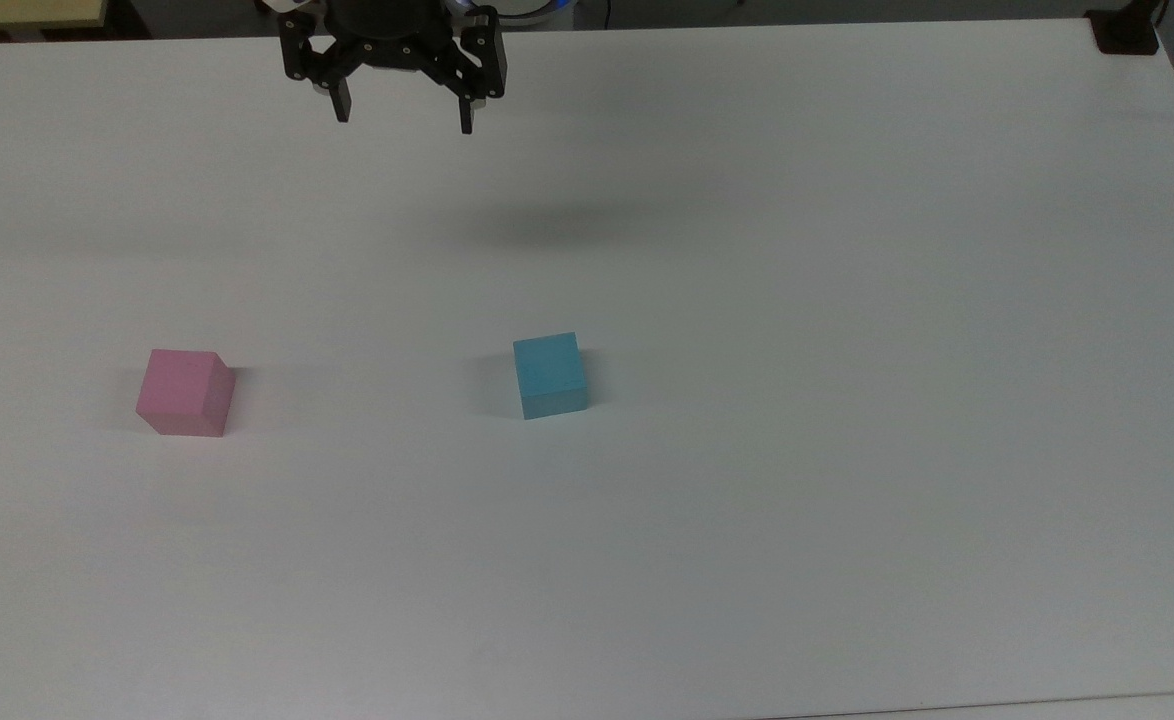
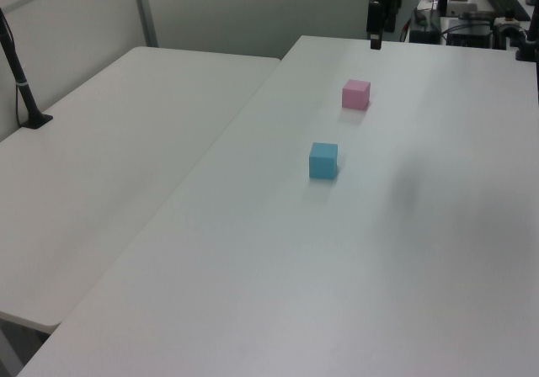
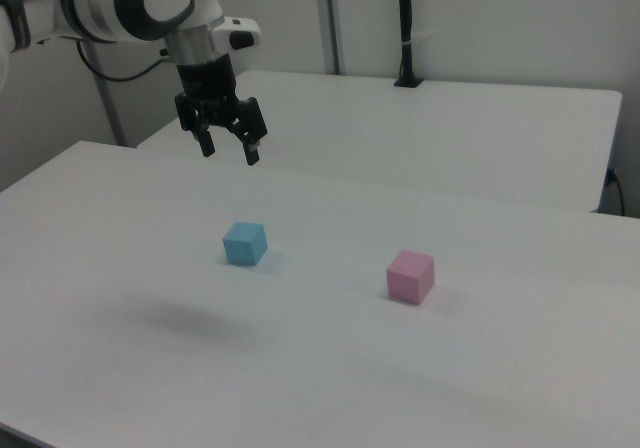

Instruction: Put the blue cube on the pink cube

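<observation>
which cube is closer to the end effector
The blue cube; the end effector hangs nearer it than the pink cube, farther toward the top view's left.

The top view looks steeply down on the desk [image 1: 847, 300] from the side opposite the arm, with the gripper [image 1: 404, 112] at its upper edge, jaws spread wide. The left view stands farther off, looking along the desk toward the gripper [image 2: 376, 40] at the far end. The right view looks from the other side, nearer the gripper [image 3: 229, 148]. All three share the blue cube [image 1: 550, 375] and pink cube [image 1: 186, 392], both well apart from the jaws.
</observation>
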`<act>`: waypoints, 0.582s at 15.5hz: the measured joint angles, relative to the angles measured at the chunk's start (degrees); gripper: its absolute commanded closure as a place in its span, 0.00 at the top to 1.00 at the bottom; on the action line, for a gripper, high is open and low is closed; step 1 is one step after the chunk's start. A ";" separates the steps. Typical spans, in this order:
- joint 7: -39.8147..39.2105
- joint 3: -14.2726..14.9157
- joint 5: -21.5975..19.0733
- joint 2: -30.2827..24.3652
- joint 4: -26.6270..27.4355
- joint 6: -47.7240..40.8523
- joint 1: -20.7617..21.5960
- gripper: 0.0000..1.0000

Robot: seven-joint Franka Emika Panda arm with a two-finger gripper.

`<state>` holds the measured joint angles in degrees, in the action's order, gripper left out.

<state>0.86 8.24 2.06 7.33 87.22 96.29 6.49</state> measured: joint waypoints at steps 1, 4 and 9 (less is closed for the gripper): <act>0.02 0.00 0.00 0.00 0.03 0.00 -0.01 1.00; 0.17 0.00 0.00 0.13 0.07 0.00 -0.30 1.00; 0.23 0.00 0.00 0.19 0.07 0.00 -0.43 1.00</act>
<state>1.10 8.25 2.06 7.52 87.29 96.29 6.06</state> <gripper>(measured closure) 0.000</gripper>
